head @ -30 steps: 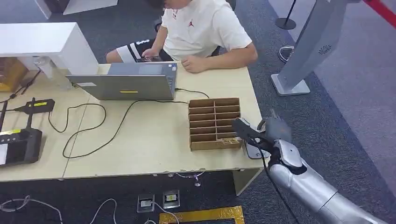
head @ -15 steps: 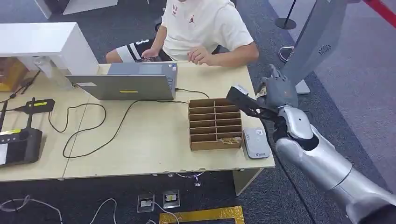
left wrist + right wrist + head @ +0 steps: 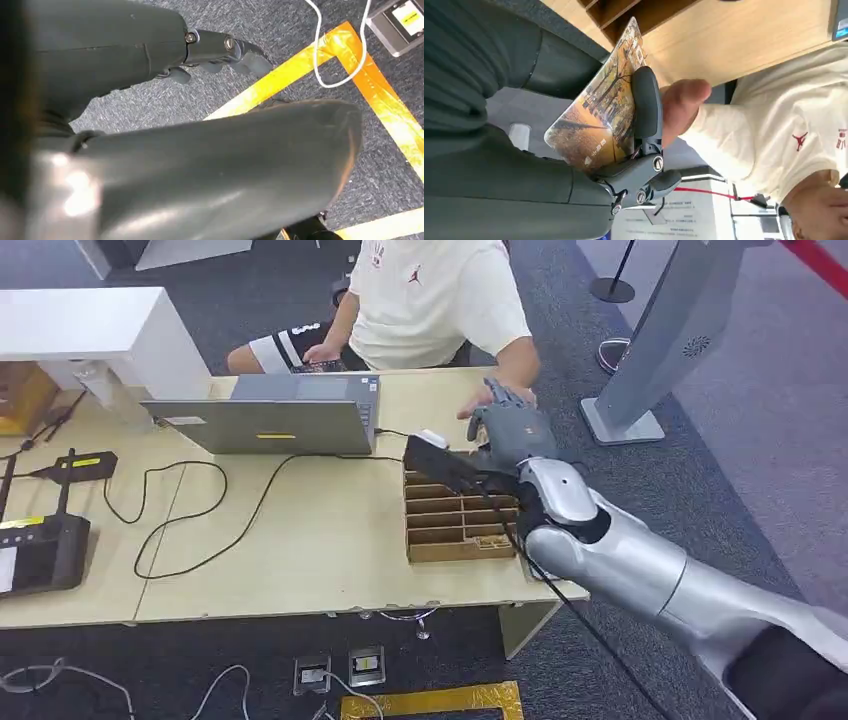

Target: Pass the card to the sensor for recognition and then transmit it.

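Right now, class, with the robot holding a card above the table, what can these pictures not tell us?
- Card: its print is too small to read in the right wrist view; a dark finger of the right hand crosses it.
- Organizer: the right arm hides its right end in the head view.
- Left hand: the left wrist view shows few fingers; whether it is open is unclear.

A light wooden table (image 3: 330,540) stands on dark grey carpet (image 3: 700,480) (yellow tape (image 3: 300,75) marks it).
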Controlling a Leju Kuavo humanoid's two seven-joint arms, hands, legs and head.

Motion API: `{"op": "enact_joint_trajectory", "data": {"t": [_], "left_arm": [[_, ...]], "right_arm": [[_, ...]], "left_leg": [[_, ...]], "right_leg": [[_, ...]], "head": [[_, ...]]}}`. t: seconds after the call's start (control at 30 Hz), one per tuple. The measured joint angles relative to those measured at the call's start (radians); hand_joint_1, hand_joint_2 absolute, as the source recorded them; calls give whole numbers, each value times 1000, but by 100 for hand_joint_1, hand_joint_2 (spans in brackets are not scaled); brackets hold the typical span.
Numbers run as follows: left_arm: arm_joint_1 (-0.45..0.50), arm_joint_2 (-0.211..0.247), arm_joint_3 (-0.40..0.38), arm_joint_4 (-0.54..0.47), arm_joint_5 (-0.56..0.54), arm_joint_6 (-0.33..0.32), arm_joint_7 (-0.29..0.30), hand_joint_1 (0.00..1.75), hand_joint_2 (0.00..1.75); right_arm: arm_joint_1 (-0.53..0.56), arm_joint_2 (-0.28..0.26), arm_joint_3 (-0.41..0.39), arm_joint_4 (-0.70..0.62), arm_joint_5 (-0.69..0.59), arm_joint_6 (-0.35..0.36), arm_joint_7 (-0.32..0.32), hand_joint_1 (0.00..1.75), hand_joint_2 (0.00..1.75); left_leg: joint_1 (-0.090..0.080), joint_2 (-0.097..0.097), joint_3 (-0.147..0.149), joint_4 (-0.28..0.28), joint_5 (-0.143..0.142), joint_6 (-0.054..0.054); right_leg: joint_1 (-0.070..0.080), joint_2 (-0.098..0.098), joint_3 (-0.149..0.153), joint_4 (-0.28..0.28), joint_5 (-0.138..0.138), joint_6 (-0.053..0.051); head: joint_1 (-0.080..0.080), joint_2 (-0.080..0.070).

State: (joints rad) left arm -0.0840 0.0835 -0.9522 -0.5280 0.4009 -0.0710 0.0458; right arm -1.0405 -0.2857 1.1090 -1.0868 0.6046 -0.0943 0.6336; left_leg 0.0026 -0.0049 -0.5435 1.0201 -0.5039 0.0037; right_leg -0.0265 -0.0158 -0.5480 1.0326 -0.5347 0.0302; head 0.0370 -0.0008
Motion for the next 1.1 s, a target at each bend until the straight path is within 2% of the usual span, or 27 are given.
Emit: {"op": "enact_joint_trajectory", "data": {"t": [0.23, 0.4, 0.43, 0.47, 0.63, 0.67, 0.9, 0.93, 1.1], "left_arm": [[0, 1, -3, 0, -3, 0, 0, 0, 0], [-1, 1, -7, 1, -3, 0, -3, 0, 0], [-1, 1, -8, 2, -3, 0, -3, 0, 0], [-1, 1, -9, 2, -3, 0, -3, 0, 0], [-2, 0, -18, 3, -10, 0, -4, 0, 0], [-2, 0, -18, 3, -12, 0, -4, 0, 0], [-2, -3, -18, 6, -32, 0, -4, 0, 0], [-2, -3, -18, 6, -38, 0, -4, 0, 0], [0, -3, -14, 6, -74, 0, -14, 0, 0]], "right_arm": [[-21, 39, 64, 83, -2, -28, 2, 175, 175], [-25, 41, 93, 122, 3, -48, 6, 175, 175], [-26, 41, 97, 127, 5, -53, 6, 66, 175], [-26, 40, 101, 133, 8, -59, 8, 0, 175], [-26, 40, 121, 153, 26, -99, 9, 0, 175], [-26, 40, 122, 157, 29, -106, 9, 0, 0], [-26, 37, 122, 172, 32, -162, 9, 0, 0], [-26, 37, 122, 172, 29, -178, 9, 0, 175], [-12, 22, 93, 135, -32, -348, -10, 0, 175]], "left_leg": [[0, 0, 0, 0, 0, 0], [0, -1, 0, 0, 0, 0], [0, 0, 0, 0, 0, 0], [0, 0, 0, 0, 0, 0], [0, 0, 1, 0, 0, 0], [0, 0, 1, 0, 0, 0], [0, 1, 1, 0, 0, 0], [0, 1, 1, 0, 0, 0], [0, 1, 1, 0, 0, 0]], "right_leg": [[0, 0, 0, -1, 0, 0], [0, 0, 0, -1, 0, 0], [0, 0, 0, -1, 0, 0], [0, 0, 0, -1, 0, 0], [0, 0, 0, -1, 0, 0], [0, 0, 0, -1, 0, 0], [0, 1, 0, -1, 0, 0], [0, 1, 0, -1, 0, 0], [0, 1, 0, -1, 0, 0]], "head": [[0, 0], [0, 0], [0, 0], [0, 0], [0, 0], [0, 0], [0, 0], [0, 0], [0, 0]]}}
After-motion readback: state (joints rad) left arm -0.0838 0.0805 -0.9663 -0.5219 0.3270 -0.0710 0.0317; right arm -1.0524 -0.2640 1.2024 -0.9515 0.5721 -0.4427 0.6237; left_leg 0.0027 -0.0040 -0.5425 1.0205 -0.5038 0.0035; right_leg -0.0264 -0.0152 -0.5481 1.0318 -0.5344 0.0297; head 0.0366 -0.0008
